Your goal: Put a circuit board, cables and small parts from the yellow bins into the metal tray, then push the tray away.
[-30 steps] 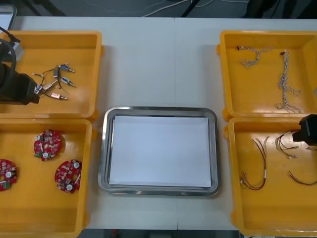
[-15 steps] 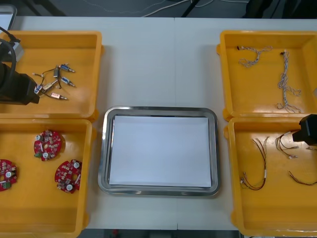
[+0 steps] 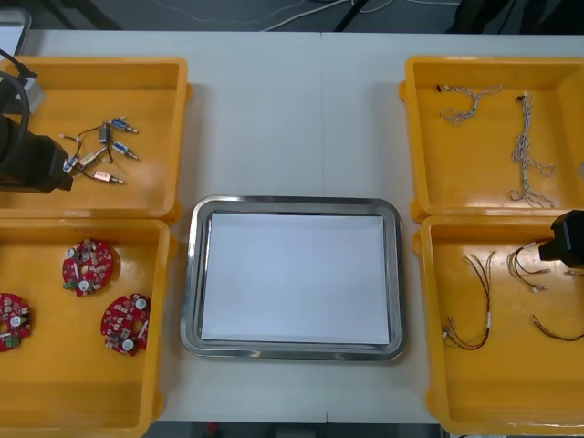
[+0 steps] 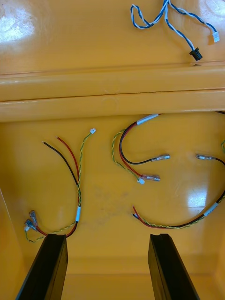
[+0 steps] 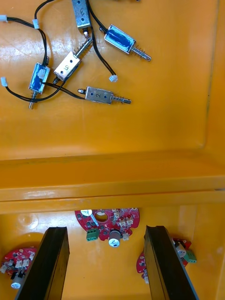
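The metal tray point(image 3: 188, 274), white inside, lies between the yellow bins with nothing in it. My left gripper point(image 5: 107, 267) hangs open over the far left bin; a round red circuit board point(image 5: 110, 223) lies in the near left bin, with two more boards point(image 3: 126, 322) beside it. Small metal parts point(image 5: 69, 66) with black leads lie in the far left bin. Above the near right bin point(image 3: 493, 392), my right gripper point(image 4: 108, 269) is open. Red and yellow cables point(image 4: 136, 161) lie loose ahead of its fingers. Twisted blue and white cables point(image 3: 525, 151) lie in the far right bin.
The bins' raised walls point(image 5: 112, 180) separate the far and near bins on each side. Bare table point(image 3: 297, 119) stretches beyond the tray between the far bins. Pale cables trail past the table's far edge.
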Action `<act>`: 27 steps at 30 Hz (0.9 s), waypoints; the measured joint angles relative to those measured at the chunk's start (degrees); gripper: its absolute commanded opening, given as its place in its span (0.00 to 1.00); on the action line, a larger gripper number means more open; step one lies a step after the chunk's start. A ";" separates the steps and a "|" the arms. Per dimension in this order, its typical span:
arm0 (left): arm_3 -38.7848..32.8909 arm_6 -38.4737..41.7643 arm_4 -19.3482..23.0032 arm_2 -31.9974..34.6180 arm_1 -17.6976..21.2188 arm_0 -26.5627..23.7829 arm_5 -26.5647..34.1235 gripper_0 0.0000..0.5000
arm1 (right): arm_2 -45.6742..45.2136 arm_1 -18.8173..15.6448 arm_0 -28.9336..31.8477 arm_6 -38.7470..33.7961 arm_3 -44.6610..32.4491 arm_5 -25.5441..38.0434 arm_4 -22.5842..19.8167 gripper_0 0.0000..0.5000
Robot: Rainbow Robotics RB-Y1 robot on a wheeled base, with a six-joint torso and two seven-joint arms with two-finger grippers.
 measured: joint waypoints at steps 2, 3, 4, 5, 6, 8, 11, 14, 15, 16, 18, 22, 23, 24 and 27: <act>0.00 0.00 0.00 0.00 0.00 0.00 0.00 0.94 | 0.00 0.00 0.00 0.00 0.00 0.00 0.00 1.00; 0.00 0.00 0.00 0.00 0.00 0.00 0.00 0.94 | 0.00 0.00 0.00 0.00 0.00 0.00 0.00 1.00; 0.00 0.00 0.00 0.00 0.00 0.00 0.00 0.94 | 0.00 0.00 0.00 0.00 0.00 0.00 0.00 1.00; 0.00 0.00 0.00 0.00 0.00 0.00 0.00 0.94 | 0.00 0.00 0.00 0.00 0.00 0.00 0.00 1.00; 0.00 0.00 0.00 0.00 0.00 0.00 0.00 0.94 | 0.00 0.00 0.00 0.00 0.00 0.00 0.00 1.00; 0.00 0.00 0.00 0.00 0.00 0.00 0.00 0.94 | 0.00 0.00 0.00 0.00 0.00 0.00 0.00 1.00; 0.00 0.00 0.00 0.00 0.00 0.00 0.00 0.94 | 0.00 0.00 0.00 0.00 0.00 0.00 0.00 1.00; 0.00 0.00 0.00 0.00 0.00 0.00 0.00 0.94 | 0.00 0.00 0.00 0.00 0.00 0.00 0.00 1.00; 0.00 0.00 0.00 0.00 0.00 0.00 0.00 0.94 | 0.00 0.00 0.00 0.00 0.00 0.00 0.00 1.00; 0.00 0.00 0.00 0.00 0.00 0.00 0.00 0.94 | 0.00 0.00 0.00 0.00 0.00 0.00 0.00 1.00; 0.00 0.00 0.00 0.00 0.00 0.00 0.00 0.94 | 0.00 0.00 0.00 0.00 0.00 0.00 0.00 1.00; 0.00 0.00 0.00 0.00 0.00 0.00 0.00 0.94 | 0.00 0.00 0.00 0.00 0.00 0.00 0.00 1.00; 0.00 0.00 0.00 0.00 0.00 0.00 0.00 0.94 | 0.00 0.00 0.00 0.00 0.00 0.00 0.00 1.00; 0.00 0.00 0.00 0.00 0.00 0.00 0.00 0.94 | 0.00 0.00 0.00 0.00 0.00 0.00 0.00 1.00; 0.00 0.00 0.00 0.00 0.00 0.00 0.00 0.94 | 0.00 0.00 0.00 0.00 0.00 0.00 0.00 1.00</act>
